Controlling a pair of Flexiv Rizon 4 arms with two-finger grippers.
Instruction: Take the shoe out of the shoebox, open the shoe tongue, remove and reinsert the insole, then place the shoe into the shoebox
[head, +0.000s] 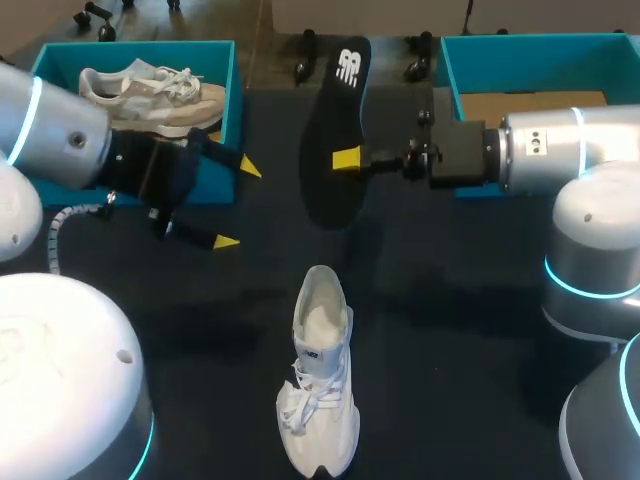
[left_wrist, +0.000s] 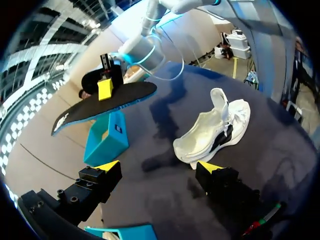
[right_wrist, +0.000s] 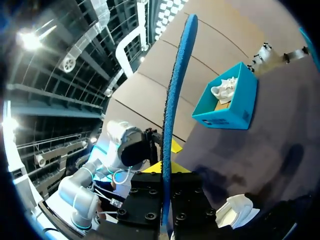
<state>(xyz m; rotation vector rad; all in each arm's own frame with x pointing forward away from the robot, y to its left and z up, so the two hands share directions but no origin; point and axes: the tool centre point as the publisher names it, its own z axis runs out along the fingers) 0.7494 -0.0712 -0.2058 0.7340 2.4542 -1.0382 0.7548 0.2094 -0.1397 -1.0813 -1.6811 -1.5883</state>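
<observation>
A white shoe (head: 320, 375) stands upright on the dark table near the front middle, toe toward the front edge. My right gripper (head: 348, 159) is shut on a black insole (head: 335, 130) and holds it in the air above the table's middle. In the right wrist view the insole (right_wrist: 175, 110) stands edge-on, blue, between the shut fingers of that gripper (right_wrist: 165, 170). My left gripper (head: 238, 204) hangs open and empty beside the left shoebox. From the left wrist, the shoe (left_wrist: 212, 132) lies ahead of the open gripper (left_wrist: 159, 166), with the insole (left_wrist: 107, 102) in the air to the left of it.
A teal shoebox (head: 237, 100) at the back left holds a second, beige shoe (head: 150, 95). Another teal box (head: 540, 50) stands at the back right behind my right arm. The left box (right_wrist: 227, 107) also shows in the right wrist view.
</observation>
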